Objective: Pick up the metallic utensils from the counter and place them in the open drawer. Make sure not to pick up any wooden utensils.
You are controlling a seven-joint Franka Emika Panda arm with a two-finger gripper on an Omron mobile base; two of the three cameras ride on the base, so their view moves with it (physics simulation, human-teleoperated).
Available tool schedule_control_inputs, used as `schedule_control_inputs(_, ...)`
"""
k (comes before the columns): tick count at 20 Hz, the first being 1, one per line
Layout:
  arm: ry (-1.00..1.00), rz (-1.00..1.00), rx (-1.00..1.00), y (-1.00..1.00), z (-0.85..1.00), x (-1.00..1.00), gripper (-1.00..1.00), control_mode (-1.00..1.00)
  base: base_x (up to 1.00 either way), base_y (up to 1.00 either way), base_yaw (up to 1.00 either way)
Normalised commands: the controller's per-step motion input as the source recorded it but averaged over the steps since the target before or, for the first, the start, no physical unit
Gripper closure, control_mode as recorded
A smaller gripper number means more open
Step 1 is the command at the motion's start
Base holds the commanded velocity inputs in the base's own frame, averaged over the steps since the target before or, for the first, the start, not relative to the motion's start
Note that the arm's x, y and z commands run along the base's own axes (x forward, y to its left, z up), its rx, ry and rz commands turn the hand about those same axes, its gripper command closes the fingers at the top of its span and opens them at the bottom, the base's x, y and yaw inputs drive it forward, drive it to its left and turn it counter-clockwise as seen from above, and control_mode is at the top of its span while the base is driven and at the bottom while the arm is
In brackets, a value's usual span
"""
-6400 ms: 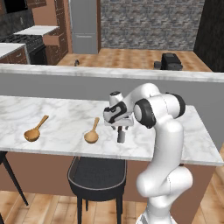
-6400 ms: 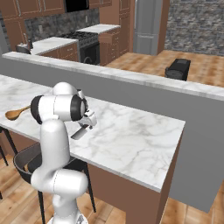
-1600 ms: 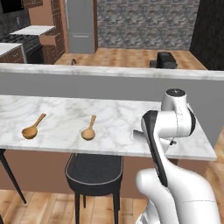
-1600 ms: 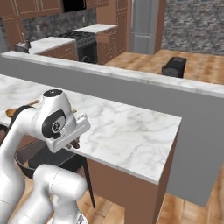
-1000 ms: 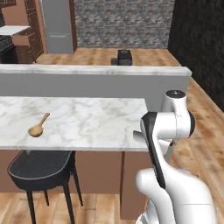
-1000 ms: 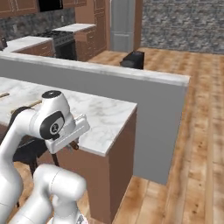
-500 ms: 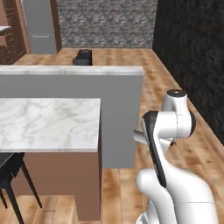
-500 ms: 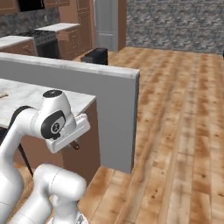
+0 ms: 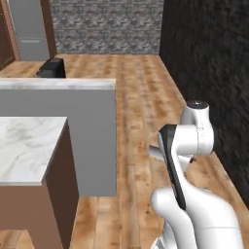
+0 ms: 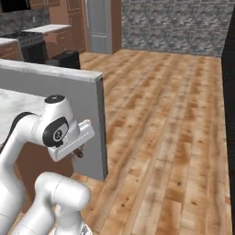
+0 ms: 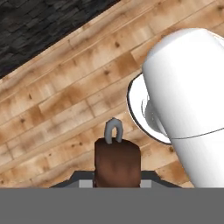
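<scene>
Low centre of the hand view, the gripper (image 11: 117,173) pinches a brown-handled utensil (image 11: 117,162), silver tip forward over wood floor, seemingly carrying it from the marble counter (image 9: 26,146) at left.

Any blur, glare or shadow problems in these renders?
Left base view: flat even light, no glare; counter veining looks soft. Right base view: sharp, with no shadow under the end effector. Hand view: the brown-handled utensil is close and blocky, and the white arm body reads overexposed.

You have a wood plank floor (image 9: 141,97) running ahead. A grey stone wall (image 9: 107,26) closes the top, and a black wall (image 9: 209,73) fills the right.
</scene>
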Motion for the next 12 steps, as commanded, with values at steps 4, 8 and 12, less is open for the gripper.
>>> schedule_control_inputs(4, 0.0, 0.0, 0.0, 0.0, 0.0, 0.0, 1.0, 1.0, 0.85, -0.95, 0.0)
schedule_control_inputs(8, 0.0, 0.0, 0.0, 0.0, 0.0, 0.0, 1.0, 1.0, 0.91, -0.66, 0.0)
schedule_control_inputs(12, 0.0, 0.0, 0.0, 0.0, 0.0, 0.0, 1.0, 1.0, 1.0, -0.52, 0.0)
